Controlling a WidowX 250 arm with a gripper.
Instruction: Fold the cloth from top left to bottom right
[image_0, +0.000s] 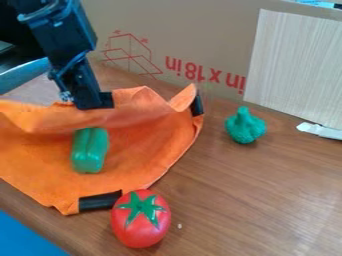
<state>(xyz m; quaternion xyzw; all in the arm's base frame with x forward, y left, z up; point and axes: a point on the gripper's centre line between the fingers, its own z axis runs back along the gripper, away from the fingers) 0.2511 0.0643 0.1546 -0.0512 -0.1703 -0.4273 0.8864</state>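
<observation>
Lift the cloth's edge clear of the green toy, then lay it toward the lower right

Nearest, at the bottom of the frame, a red tomato sits by the black strip on the cloth's lower corner; whether they touch I cannot tell. The fold should come down short of the tomato, or the fabric may ride up on it and push it along.

Further in, the orange cloth spreads over the left and middle of the frame, with a long green toy lying on it. The upper part of the cloth stands up in a loose ridge behind the toy. That ridge would best rise above the toy before it travels, then go over in one slow diagonal; dragged low, it would likely bunch or roll the toy.

The gripper is at the ridge, upper left of the frame. It is nearly closed, pinching fabric, but a small test lift is wise before any long carry.

At the far right corner of the cloth, by another black strip, the fabric peaks up; keeping the pull even should stop it from twisting. The green broccoli stands apart to the right, probably outside the path.
</observation>
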